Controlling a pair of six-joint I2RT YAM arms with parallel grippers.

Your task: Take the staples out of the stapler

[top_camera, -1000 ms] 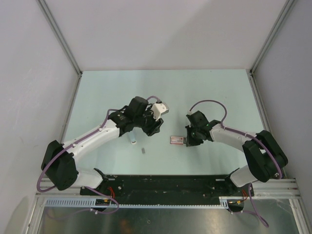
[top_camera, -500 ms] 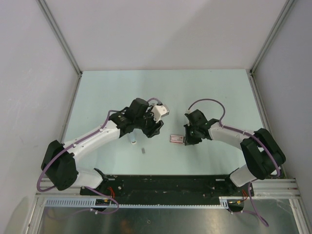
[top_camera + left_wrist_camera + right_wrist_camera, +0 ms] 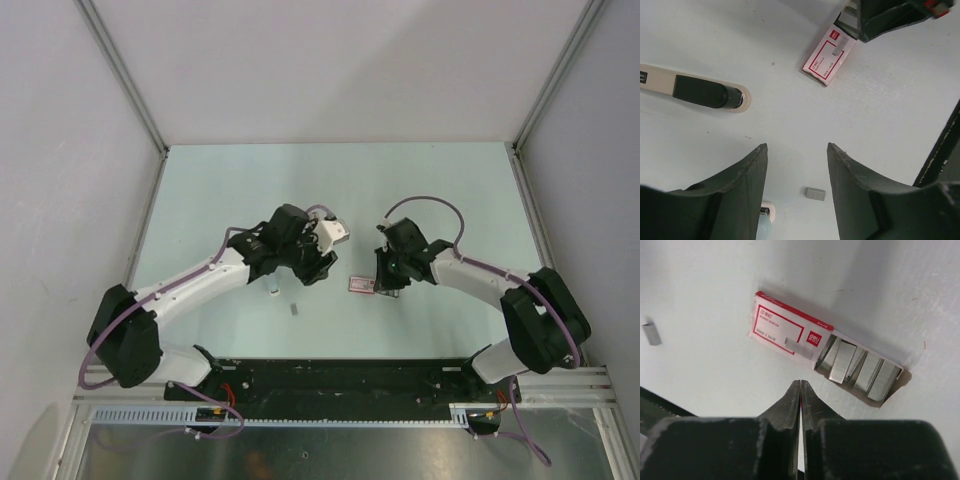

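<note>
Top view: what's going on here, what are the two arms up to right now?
Neither arm holds anything. The left gripper is open over the table, with the stapler lying just beside one finger and a loose grey staple bit close by. The right gripper is shut on nothing, its tip pointing at the red-and-white box, whose tray is slid out and shows several staple strips.

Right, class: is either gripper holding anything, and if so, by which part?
Nothing is held: the left gripper is open and empty, and the right gripper is shut on nothing.
</note>
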